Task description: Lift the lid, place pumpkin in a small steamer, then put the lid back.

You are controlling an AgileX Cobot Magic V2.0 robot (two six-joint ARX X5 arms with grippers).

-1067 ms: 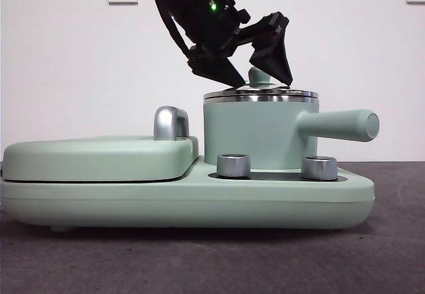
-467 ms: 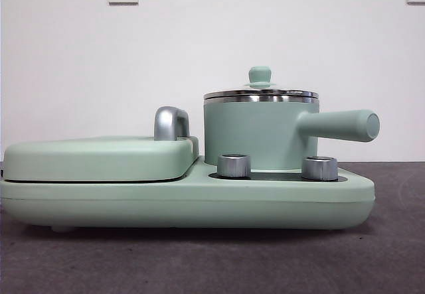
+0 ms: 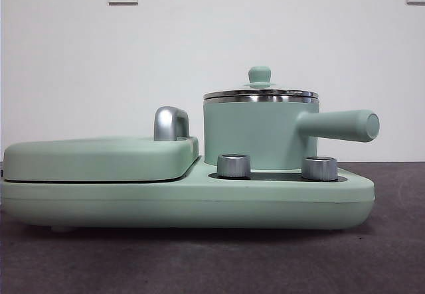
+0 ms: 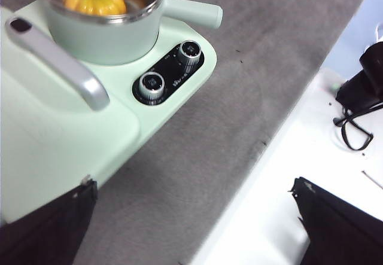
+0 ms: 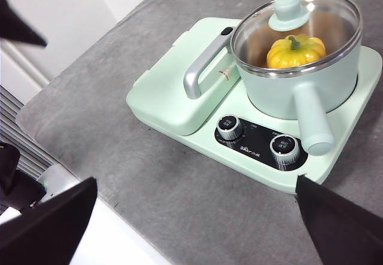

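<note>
Glass lid (image 5: 297, 29) covers steamer (image 5: 311, 88) holding pumpkin (image 5: 295, 50); both grippers spread, panel print unreadable

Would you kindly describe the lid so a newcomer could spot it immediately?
Find the mint-green cooker base on the grey table. On its dial side stands the small steamer holding the pumpkin. The lid caps it: clear glass, steel-rimmed, small mint knob, unlike the flat opaque cover with a chrome handle alongside.
</note>
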